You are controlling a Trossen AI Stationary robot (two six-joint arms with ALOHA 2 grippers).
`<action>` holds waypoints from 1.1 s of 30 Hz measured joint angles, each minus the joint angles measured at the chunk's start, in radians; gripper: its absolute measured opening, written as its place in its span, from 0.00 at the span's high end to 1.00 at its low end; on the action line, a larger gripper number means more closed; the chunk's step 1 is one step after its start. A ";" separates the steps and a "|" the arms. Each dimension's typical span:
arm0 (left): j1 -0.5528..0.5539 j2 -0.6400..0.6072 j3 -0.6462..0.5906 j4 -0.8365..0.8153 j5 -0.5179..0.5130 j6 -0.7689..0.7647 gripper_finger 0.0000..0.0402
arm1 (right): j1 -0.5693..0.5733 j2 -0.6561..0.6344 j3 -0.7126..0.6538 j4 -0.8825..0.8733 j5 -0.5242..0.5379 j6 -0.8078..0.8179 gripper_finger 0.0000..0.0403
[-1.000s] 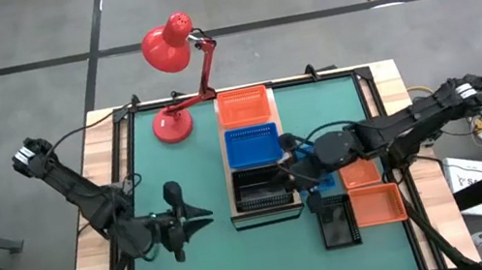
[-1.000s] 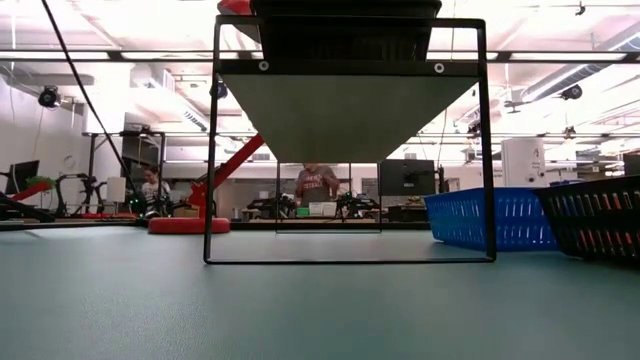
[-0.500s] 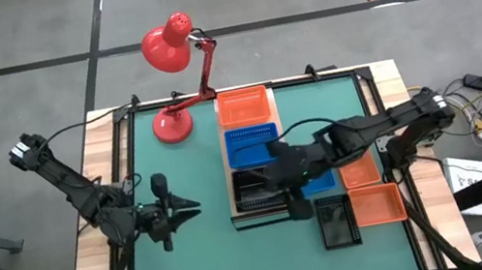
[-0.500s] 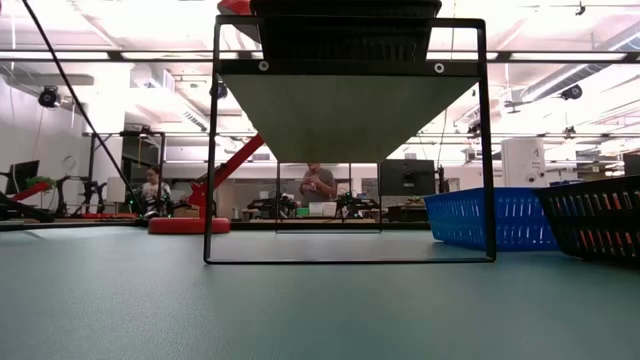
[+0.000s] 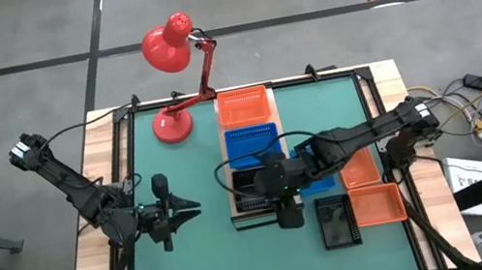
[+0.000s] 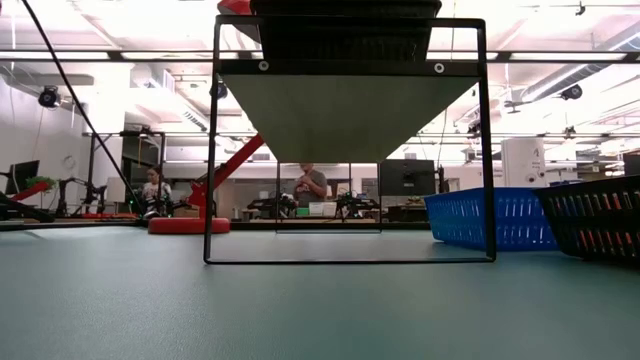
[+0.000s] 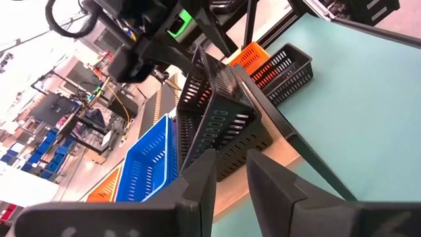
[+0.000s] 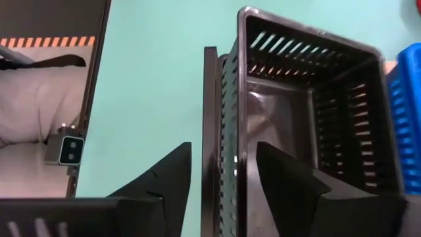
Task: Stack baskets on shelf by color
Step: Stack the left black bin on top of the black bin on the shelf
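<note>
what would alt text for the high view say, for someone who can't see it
From above, the right gripper hangs open over the black basket at the near end of the shelf, with blue basket and orange basket farther along. The left gripper waits over the green mat.

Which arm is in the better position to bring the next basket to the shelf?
The right. Its gripper is at the shelf, open beside the black basket, close to the loose baskets. The left gripper waits further away.
</note>
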 joint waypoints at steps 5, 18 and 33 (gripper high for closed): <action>0.000 0.001 -0.001 0.001 0.000 -0.001 0.83 | 0.002 0.000 -0.002 0.001 -0.001 0.002 0.70; 0.000 0.003 0.002 0.005 0.000 -0.002 0.83 | 0.029 -0.021 0.008 0.000 0.007 -0.018 0.97; 0.000 0.005 0.003 0.011 0.000 -0.001 0.83 | 0.173 -0.025 0.088 -0.050 0.441 -0.136 0.97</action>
